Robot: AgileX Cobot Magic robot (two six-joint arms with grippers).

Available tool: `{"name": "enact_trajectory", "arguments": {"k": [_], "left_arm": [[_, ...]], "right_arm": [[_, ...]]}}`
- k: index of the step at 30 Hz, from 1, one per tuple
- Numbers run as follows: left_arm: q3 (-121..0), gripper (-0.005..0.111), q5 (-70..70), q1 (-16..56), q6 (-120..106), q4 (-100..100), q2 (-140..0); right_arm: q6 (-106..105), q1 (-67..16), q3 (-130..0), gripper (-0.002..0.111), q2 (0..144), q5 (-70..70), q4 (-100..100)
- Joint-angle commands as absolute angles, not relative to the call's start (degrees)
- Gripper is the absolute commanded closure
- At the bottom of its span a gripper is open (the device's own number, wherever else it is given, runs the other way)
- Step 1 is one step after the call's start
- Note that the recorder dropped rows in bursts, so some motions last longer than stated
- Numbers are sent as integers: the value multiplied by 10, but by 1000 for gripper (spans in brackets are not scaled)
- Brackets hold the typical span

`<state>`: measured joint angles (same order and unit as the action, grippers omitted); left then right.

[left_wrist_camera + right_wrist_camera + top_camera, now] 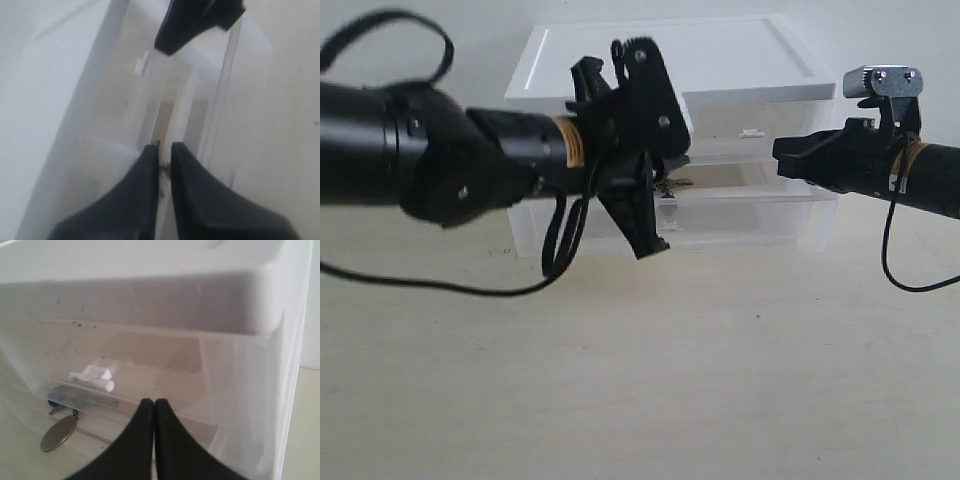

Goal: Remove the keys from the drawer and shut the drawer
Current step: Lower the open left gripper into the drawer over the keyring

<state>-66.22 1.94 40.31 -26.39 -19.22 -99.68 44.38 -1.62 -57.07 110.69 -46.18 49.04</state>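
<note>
Translucent white plastic forms the drawer (760, 215). It stands pulled out of its cabinet (660, 60) toward 6 o'clock in the exterior view, with its long axis running from 9 to 3 o'clock across the pale bench (640, 380). The keys (672, 185) sit in the open drawer near its middle, a small dark cluster stretched roughly 9 to 3 o'clock just behind the front wall.

The left pincer (162, 146) reaches in from 9 o'clock, and the keys show right beside its black fingers, at about 6 o'clock of them. In the left wrist view those fingers are a thin slit apart over the drawer, with a small glint at the slit. Whether they grip the keys I cannot tell.

The right pincer (154, 402) hangs by the cabinet's 3 o'clock end, above the drawer and apart from the keys, its fingers pressed together on nothing. Through the cloudy plastic the right wrist view shows the bunch's grey disc (59, 433) and blue tag (51, 403) close together, and a small white tab (92, 376) near them.
</note>
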Motion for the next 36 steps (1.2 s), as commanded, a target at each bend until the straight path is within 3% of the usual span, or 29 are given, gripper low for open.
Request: {"name": "enact_trajectory", "arguments": {"k": [1,4,5,6,11,36], "left_arm": [[-729,78,-157,406,-232,-173,-993],[-734,44,-170,406,-238,-167,-993],[-734,36,-178,406,-242,-167,-993],[-734,34,-186,406,-249,-167,-994],[-736,48,-205,406,-267,-167,-1017],[-768,49,-139,366,-313,-171,-1128]], "right_arm": [[446,-12,-580,108,1107,-448,458],[447,-12,-580,108,1107,-448,462],[447,-12,-580,108,1107,-448,462],[449,-12,-580,108,1107,-448,464],[451,-12,-580,108,1107,-448,467],[451,-12,-580,108,1107,-448,467]]}}
